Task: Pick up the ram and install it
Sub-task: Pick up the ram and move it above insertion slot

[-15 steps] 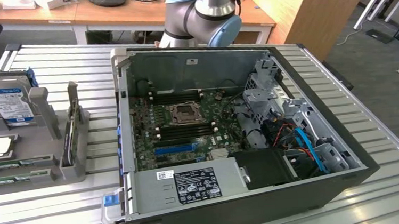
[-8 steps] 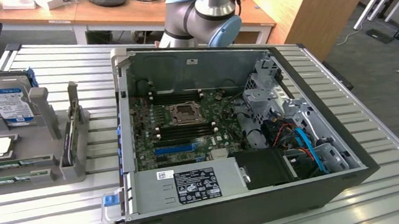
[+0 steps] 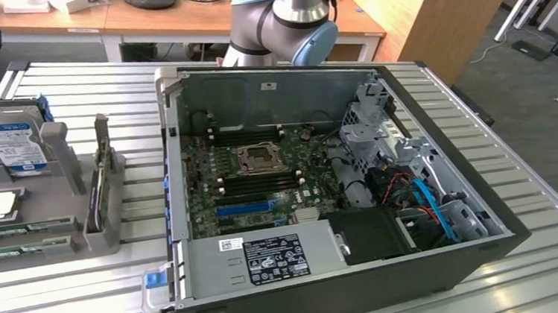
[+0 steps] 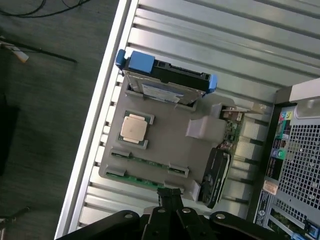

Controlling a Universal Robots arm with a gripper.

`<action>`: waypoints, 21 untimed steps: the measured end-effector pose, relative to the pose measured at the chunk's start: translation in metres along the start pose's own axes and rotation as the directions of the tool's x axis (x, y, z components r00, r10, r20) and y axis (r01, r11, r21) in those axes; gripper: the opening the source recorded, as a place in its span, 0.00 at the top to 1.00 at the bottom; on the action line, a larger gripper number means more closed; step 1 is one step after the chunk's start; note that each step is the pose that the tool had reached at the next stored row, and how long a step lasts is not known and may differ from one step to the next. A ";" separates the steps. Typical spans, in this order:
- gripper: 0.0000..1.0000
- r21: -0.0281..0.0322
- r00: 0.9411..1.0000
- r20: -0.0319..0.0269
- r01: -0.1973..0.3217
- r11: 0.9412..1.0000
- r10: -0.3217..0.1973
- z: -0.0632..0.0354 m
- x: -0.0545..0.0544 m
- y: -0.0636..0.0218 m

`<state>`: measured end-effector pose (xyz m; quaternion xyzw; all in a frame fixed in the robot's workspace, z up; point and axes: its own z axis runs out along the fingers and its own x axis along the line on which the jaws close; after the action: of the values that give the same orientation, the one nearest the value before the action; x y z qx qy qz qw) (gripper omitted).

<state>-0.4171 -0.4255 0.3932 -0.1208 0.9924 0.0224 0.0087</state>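
1. The hand [image 4: 169,194] is seen in the wrist view. Its two dark fingers [image 4: 174,196] are pressed together and hold nothing.
2. The ram [image 4: 141,180] is a thin green stick. It lies flat in a slot at the outer edge of a grey tray [image 4: 170,135]. In the exterior view the ram [image 3: 8,252] is on the tray's side nearest to the camera.
3. In the wrist view the fingertips appear just beside the ram, but they do not touch it. How high the hand is above it, I cannot tell.
4. A second green stick [image 4: 150,161] lies in the next slot, parallel to the ram, between it and a square processor [image 4: 134,129].
5. In the same tray a hard drive [image 4: 162,90] with a blue-and-white label stands on its edge, in a bracket with blue ends. A dark card [image 4: 216,172] stands at the side of the tray that is toward the computer.
6. The tray is on a ribbed metal tabletop [image 3: 90,291], at the exterior view's left.
7. An open computer case [image 3: 482,208] lies on the tabletop beside the tray. Inside it are the motherboard [image 3: 251,181] and a power supply [image 3: 267,258] with a label.
8. The robot arm [image 3: 283,21] rises behind the case, at the far side of the tabletop.
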 end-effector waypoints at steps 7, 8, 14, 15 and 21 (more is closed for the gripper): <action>0.90 0.000 0.996 -0.004 0.091 0.996 -0.091 0.0000 0.000 0.0000; 0.90 0.000 0.995 -0.005 0.103 0.995 -0.103 0.0000 0.000 0.0000; 0.90 -0.001 0.985 -0.008 0.173 0.985 -0.173 0.0000 0.000 0.0000; 0.90 -0.001 0.983 -0.009 0.185 0.983 -0.185 0.0000 0.000 0.0000; 0.90 -0.003 0.967 -0.012 0.255 0.967 -0.255 0.0000 0.000 0.0000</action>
<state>-0.4171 -0.4255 0.3932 -0.2474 0.9687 0.0209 0.0055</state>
